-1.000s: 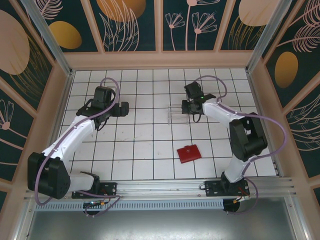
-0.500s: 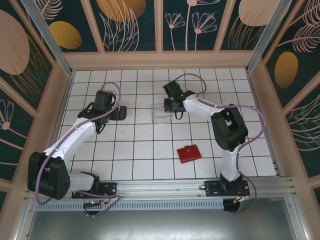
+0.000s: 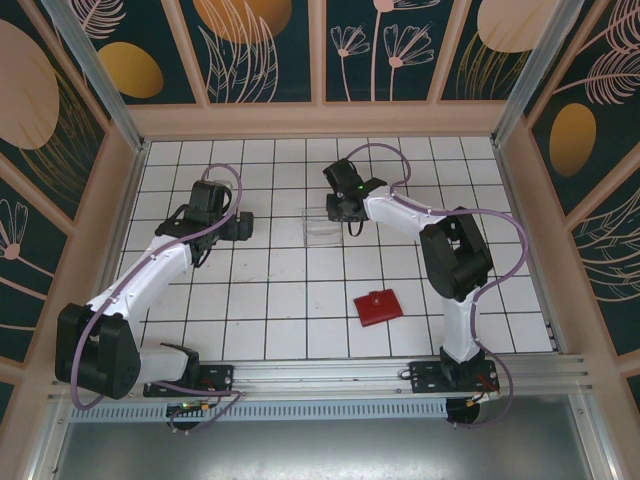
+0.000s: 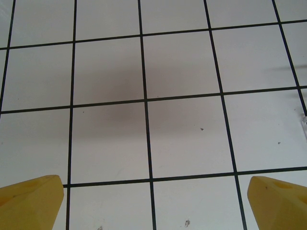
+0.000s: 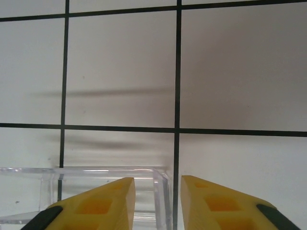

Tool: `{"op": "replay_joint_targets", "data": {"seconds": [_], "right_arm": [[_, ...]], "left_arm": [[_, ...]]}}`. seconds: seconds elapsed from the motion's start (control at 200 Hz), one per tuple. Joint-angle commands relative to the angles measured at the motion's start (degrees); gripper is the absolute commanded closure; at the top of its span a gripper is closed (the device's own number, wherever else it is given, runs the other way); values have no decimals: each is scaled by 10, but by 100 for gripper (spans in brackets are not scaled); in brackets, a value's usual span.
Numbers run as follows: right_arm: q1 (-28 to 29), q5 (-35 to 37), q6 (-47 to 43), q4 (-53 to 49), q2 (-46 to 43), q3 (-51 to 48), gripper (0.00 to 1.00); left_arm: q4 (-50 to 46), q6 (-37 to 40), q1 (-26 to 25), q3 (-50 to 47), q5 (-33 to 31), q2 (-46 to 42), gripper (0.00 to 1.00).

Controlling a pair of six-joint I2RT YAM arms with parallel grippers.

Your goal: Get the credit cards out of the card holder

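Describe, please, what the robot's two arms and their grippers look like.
Both the left arm and the right arm have white link shells with bulky black joints and black bases. A lilac cable loops loosely along each. The left gripper and right gripper carry blunt, wedge-shaped yellow fingers; the right pair show recessed pockets and black trim.

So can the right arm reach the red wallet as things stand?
Probably yes: the red wallet lies alone on bare tiles near that arm's base. The right gripper is up at the clear box, so it must fold back.
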Motion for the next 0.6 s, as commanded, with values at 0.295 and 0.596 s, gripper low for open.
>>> {"op": "replay_joint_targets", "data": {"seconds": [0.295,0.596], "right_arm": [[4,38,39,-76,-173,-103,61],[21,-52,156,-107,-349,-300,44]], "left_arm": [[5,12,-1,-3,2,4,2],[4,13,-1,-3,4,8,2]]}}
